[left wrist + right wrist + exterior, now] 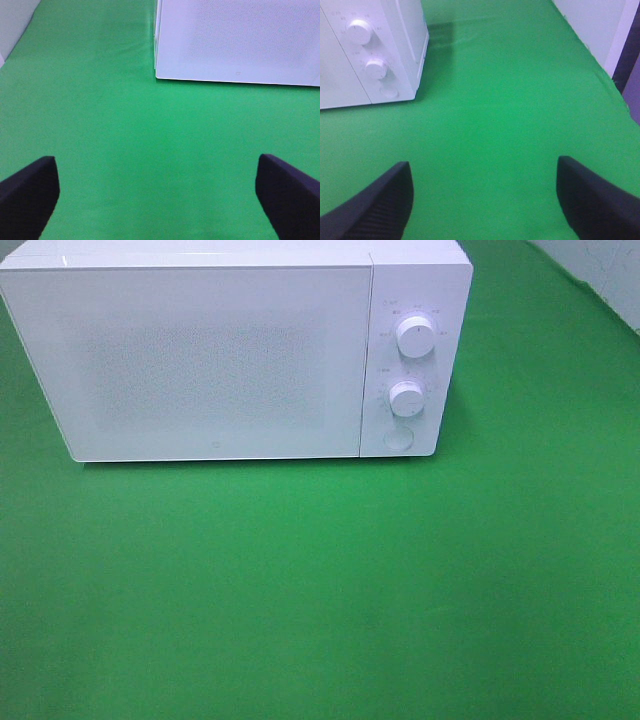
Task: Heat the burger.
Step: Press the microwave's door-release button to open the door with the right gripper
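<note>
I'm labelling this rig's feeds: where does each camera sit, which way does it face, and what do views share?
Exterior high: mounted above, looking down at the shut microwave on the green cloth; no arm shows.
Left wrist: on the left arm, facing a lower corner of the door; the open left pincer shows.
Right wrist: on the right arm, facing the dial panel; the open right pincer shows.
Shared: all three see the microwave and cloth; none shows the burger.

Green cloth (pixel 320 590) lies open before the shut microwave (pixel 220 350).
</note>
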Controlling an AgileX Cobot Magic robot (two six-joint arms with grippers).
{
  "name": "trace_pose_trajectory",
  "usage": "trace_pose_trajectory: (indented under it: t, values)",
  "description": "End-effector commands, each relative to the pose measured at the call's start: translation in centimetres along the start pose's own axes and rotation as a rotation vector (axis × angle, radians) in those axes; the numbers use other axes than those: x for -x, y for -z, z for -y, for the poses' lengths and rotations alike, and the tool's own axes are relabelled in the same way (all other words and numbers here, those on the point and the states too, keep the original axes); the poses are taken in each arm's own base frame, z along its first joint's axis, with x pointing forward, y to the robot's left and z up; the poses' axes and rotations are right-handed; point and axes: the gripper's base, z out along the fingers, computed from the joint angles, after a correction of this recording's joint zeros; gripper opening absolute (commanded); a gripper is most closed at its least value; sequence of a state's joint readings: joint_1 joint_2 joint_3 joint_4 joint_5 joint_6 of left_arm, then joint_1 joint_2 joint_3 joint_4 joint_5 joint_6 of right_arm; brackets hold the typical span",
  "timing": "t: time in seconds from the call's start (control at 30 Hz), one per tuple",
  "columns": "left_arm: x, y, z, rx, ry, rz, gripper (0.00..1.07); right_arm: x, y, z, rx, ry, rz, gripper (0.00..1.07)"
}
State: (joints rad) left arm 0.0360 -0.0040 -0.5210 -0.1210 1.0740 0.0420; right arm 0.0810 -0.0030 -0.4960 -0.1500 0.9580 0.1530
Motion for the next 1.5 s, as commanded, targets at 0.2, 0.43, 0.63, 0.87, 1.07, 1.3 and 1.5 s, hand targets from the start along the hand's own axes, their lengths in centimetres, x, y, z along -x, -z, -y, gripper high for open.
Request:
trace_pose_trajectory:
  t: [0.2,0.43,0.63,0.87,1.07,1.3,1.5]
  values:
    - [0.0,0.0,0.1,-0.007,0.006,0.012,1.0,-0.3,0.4,0.1,-0.004,0.013,0.025,0.76]
    - [0.0,0.0,0.1,-0.007,0.006,0.012,1.0,-0.2,0.4,0.1,-0.003,0.013,0.025,0.75]
    - [0.0,0.0,0.1,-0.007,0.006,0.012,1.0,-0.2,0.4,0.1,-0.005,0.014,0.026,0.75]
    - [0.0,0.0,0.1,-0.007,0.006,0.012,1.0,0.9,1.0,0.0,0.006,0.017,0.116,0.75]
    - [0.0,0.0,0.1,-0.007,0.006,0.012,1.0,3.2,0.5,-0.3,0.023,0.026,0.229,0.75]
    - [0.0,0.0,0.1,-0.007,0.006,0.012,1.0,4.3,-0.8,-0.6,0.023,0.045,0.252,0.75]
    - [0.0,0.0,0.1,-0.007,0.006,0.012,1.0,4.2,-3.9,-1.1,0.028,0.093,0.277,0.75]
